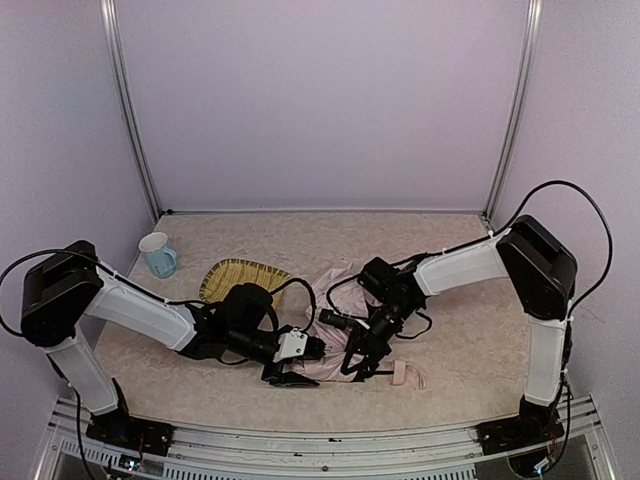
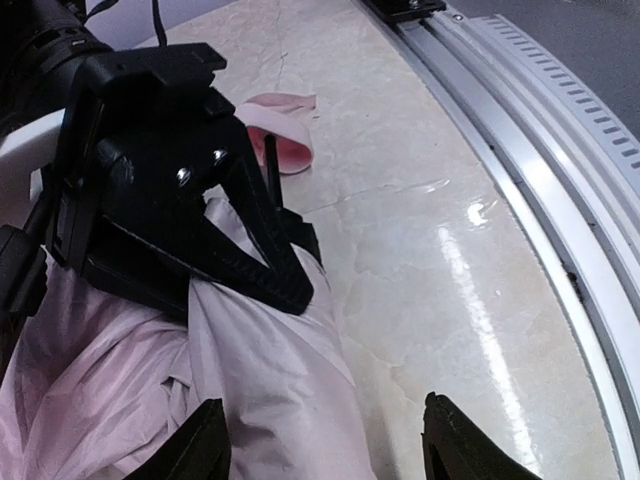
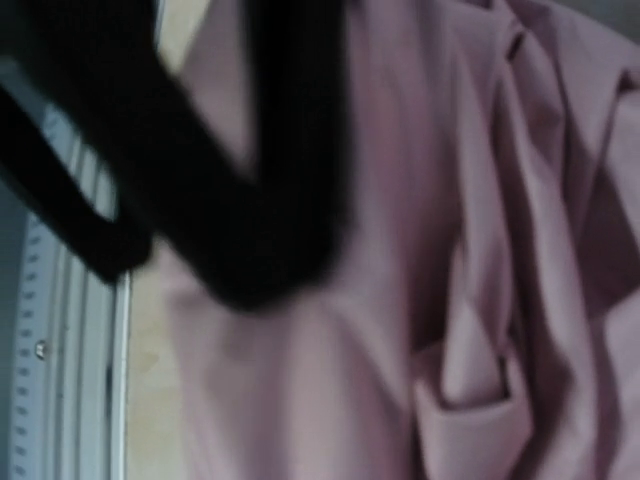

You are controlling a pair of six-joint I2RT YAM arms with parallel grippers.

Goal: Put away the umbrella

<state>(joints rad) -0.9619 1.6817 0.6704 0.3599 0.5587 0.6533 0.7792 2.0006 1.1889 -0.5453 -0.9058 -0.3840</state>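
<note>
Looking from above, the umbrella (image 1: 338, 290) lies collapsed in a loose pale pink heap at the middle of the table (image 1: 450, 250). It is just right of the woven yellow mat (image 1: 235, 275) and well apart from the blue mug (image 1: 158, 255). Both arms reach in to it: the left gripper (image 1: 300, 365) sits at the near-left edge of the cloth, and the right gripper (image 1: 360, 358) is on top of the heap. A small pink strap (image 1: 405, 375) lies on the table just beside the heap's near-right side.

From the left wrist, that gripper's own fingers (image 2: 200, 450) are spread wide, one over the cloth and the other over bare tabletop, gripping nothing. Ahead, the right gripper's two black fingers run to a point on a fold of fabric, tips together, and it looks to be pinching that fold. A thin dark rib (image 2: 271, 165) stands up behind it.

From the right wrist the picture is blurred: dark fingers converge over creased pink cloth, and nothing finer can be made out.

The canopy reads as light, thin and limp, and is likely slippery. A pinch of cloth alone will probably drag and bunch it rather than move the whole. The ribs look slender and could bend. The firmer hold would be the black handle or shaft, which I cannot pick out here.
</note>
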